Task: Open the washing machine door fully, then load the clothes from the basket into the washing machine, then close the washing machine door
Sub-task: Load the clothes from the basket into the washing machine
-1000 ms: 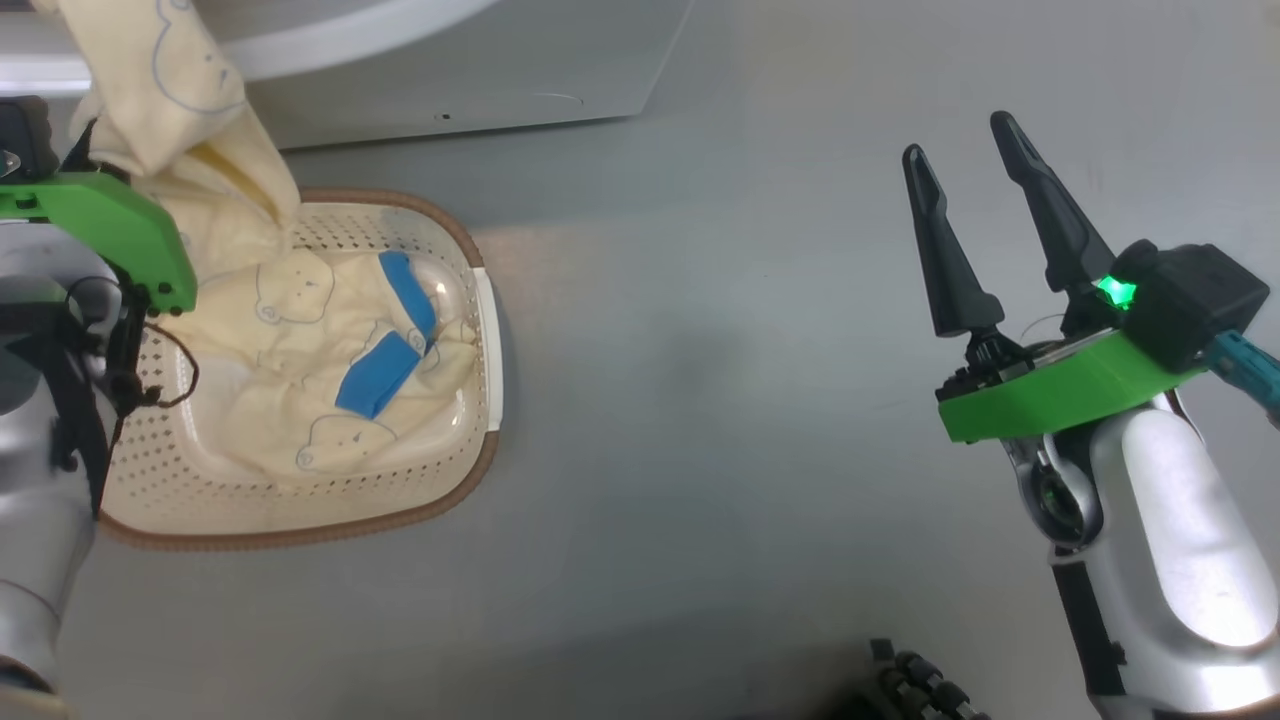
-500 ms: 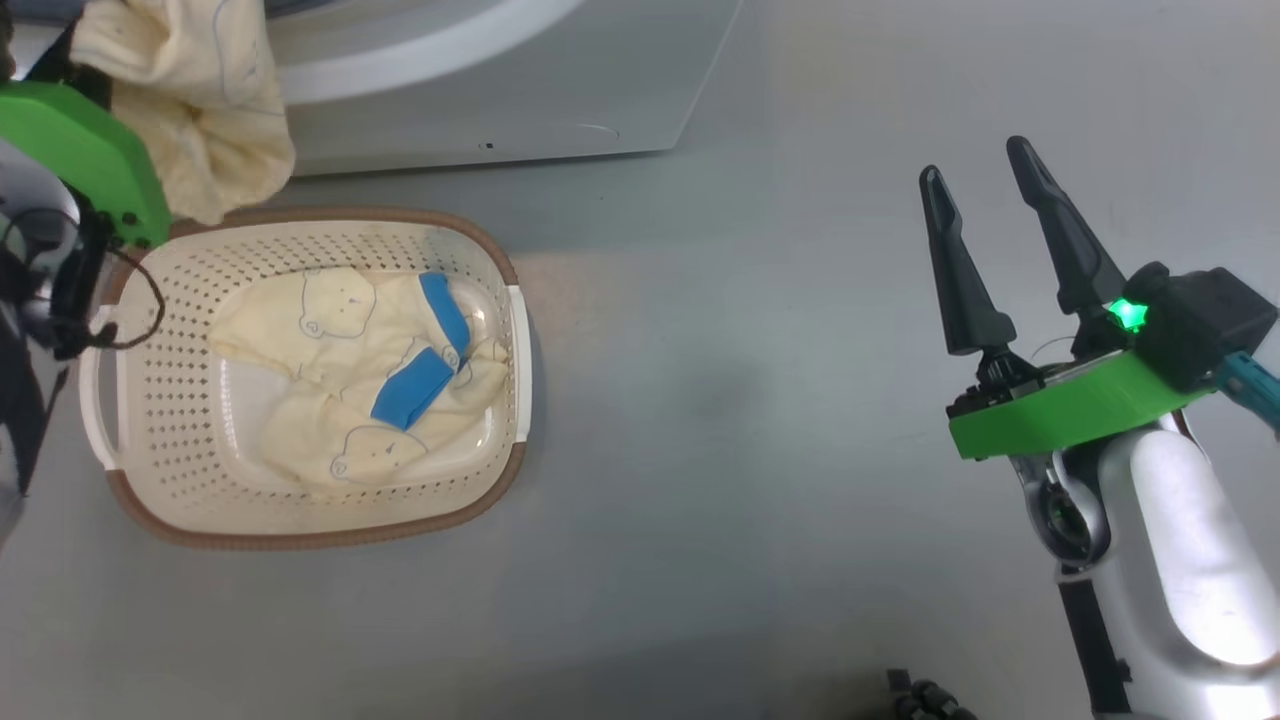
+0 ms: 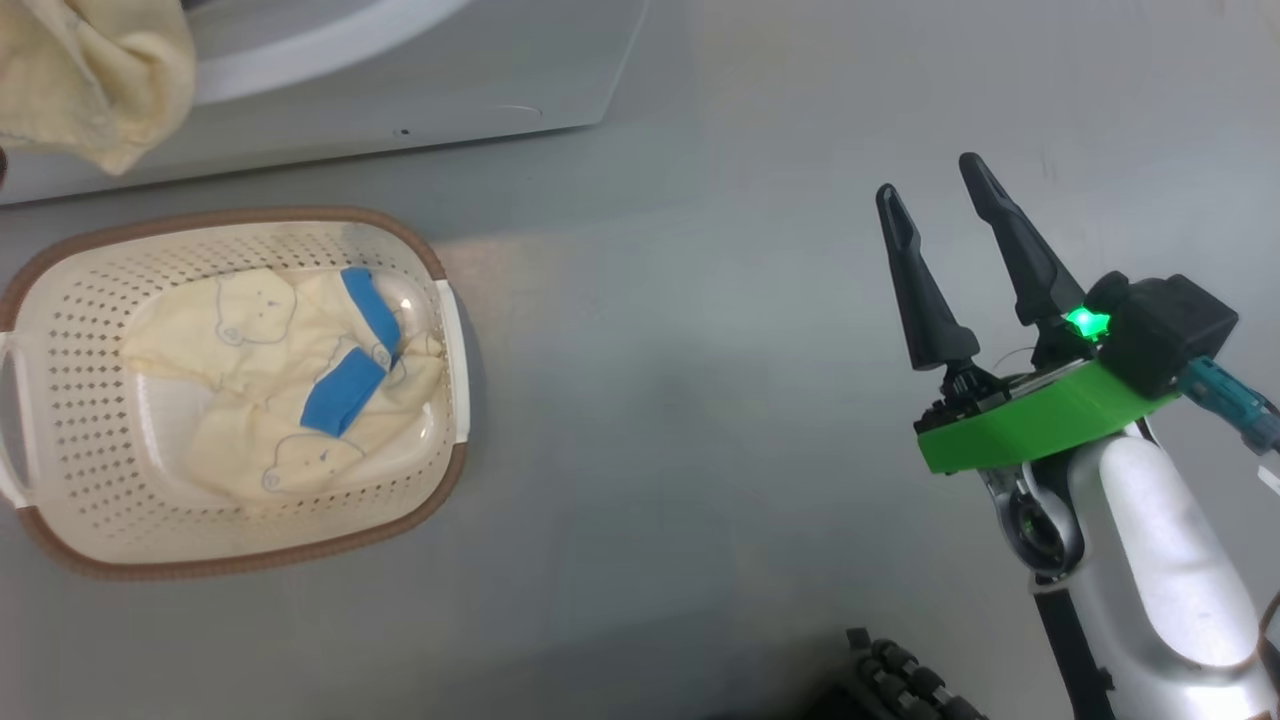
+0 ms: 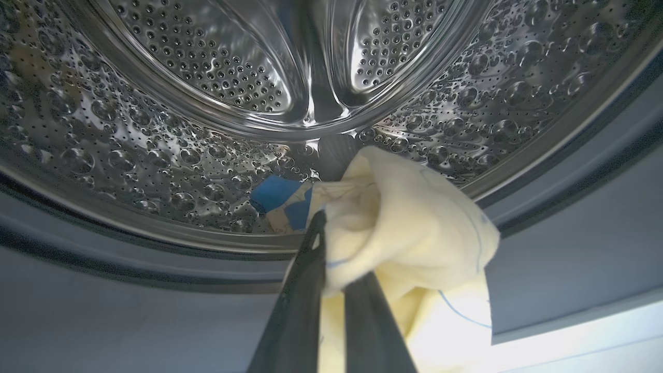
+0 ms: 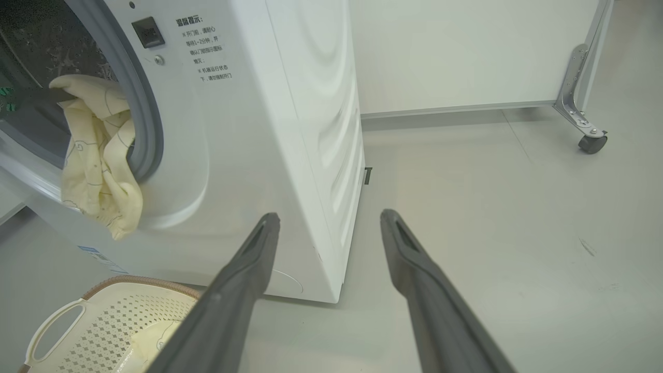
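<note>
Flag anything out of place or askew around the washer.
One cream garment, pinched in the left gripper, hangs half out of the washing machine mouth, down across the grey gasket. Nothing else looks odd: the other garment lies inside the basket.

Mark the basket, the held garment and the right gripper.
basket [image 3: 250, 214], head view, brown rim at the top
held garment [image 4: 414, 223], left wrist view, bunched cream fabric
right gripper [image 3: 930, 178], head view, midway between fingertips
</note>
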